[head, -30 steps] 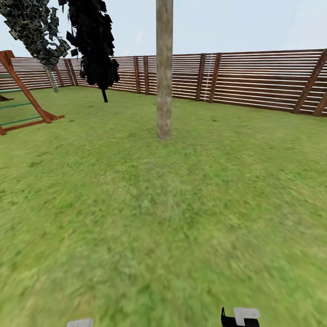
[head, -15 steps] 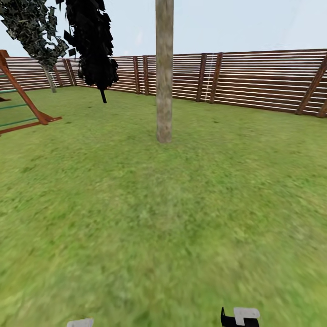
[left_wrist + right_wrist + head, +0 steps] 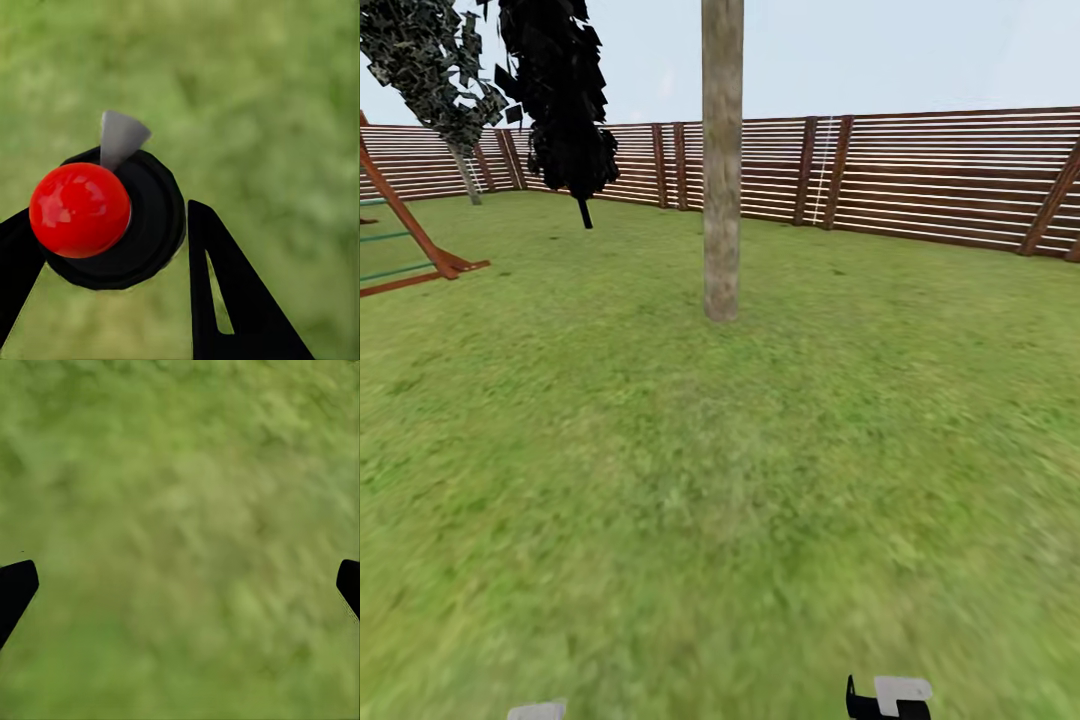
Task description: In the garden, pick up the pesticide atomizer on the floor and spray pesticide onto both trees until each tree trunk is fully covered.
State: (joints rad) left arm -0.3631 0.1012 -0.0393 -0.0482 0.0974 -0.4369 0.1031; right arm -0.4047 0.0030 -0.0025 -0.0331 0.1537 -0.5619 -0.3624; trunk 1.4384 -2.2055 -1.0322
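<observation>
Left gripper (image 3: 112,247): closed on the atomizer (image 3: 112,217), red cap, grey nozzle; its body is hidden.
Right gripper (image 3: 180,585): spread wide over grass (image 3: 180,472), holding nothing; fingertips in view.
Trunk (image 3: 721,160): one, straight ahead, crown cut off.
Fence (image 3: 940,170): behind it.
Writing: none legible.

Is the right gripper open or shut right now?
Open. In the right wrist view the right gripper has its black fingertips far apart, with bare green grass between them.

A fenced garden: grass lawn (image 3: 760,480), slatted wooden fence (image 3: 940,175), trees (image 3: 721,160)
</observation>
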